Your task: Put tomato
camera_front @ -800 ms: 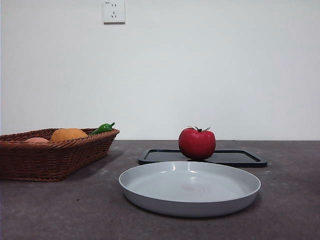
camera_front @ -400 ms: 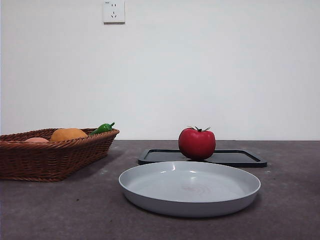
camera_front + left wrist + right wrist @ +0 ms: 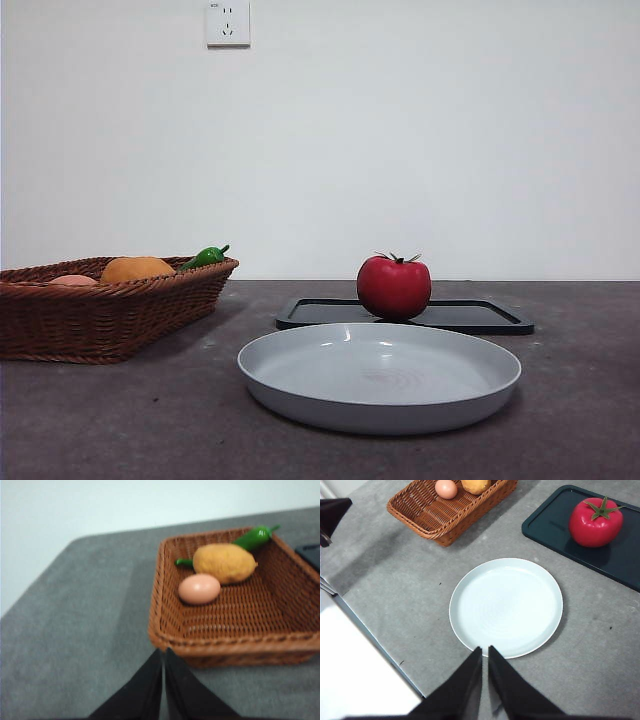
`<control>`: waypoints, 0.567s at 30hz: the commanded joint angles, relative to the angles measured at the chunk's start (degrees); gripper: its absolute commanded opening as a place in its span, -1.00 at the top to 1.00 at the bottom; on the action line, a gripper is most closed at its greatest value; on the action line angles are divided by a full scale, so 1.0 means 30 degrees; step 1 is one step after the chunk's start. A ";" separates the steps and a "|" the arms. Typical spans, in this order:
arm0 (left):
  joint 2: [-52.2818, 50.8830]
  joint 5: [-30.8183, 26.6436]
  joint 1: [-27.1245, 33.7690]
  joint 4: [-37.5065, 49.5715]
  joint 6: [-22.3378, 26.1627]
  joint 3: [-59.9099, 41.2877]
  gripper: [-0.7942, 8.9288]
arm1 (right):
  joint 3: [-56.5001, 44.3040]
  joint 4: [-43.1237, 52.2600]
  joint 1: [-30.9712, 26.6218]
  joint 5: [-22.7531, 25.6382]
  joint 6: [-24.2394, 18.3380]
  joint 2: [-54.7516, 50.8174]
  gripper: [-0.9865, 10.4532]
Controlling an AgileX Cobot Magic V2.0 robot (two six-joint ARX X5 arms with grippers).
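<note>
— So where's the tomato (image 3: 595,523) sitting?
— On the dark tray (image 3: 555,525), well beyond the right gripper (image 3: 485,652), whose jaws are pressed together holding nothing; the grey plate (image 3: 470,587) lies between them.
— And the other arm?
— Left gripper (image 3: 163,655) hangs just short of the wicker basket (image 3: 165,630), jaws closed too, empty.

Grey table (image 3: 120,420), wicker basket (image 3: 100,320), grey plate (image 3: 380,385), black tray (image 3: 480,317) resting on it
</note>
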 commanded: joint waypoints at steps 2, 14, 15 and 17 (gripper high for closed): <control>-0.0044 -0.0051 0.0051 -0.0495 -0.0284 -0.0124 0.82 | 0.0153 0.0270 0.0146 0.0000 0.0197 0.0080 0.82; -0.0044 -0.0044 0.0036 -0.0204 -0.1107 -0.0423 0.82 | 0.0153 0.0313 0.0146 0.0000 0.0197 0.0080 0.81; -0.0044 -0.0044 0.0036 -0.0204 -0.1107 -0.0423 0.82 | 0.0160 0.0313 0.0146 0.0000 0.0197 0.0080 0.82; -0.0044 -0.0044 0.0036 -0.0204 -0.1107 -0.0423 0.82 | 0.0160 0.0313 0.0146 0.0000 0.0197 0.0080 0.82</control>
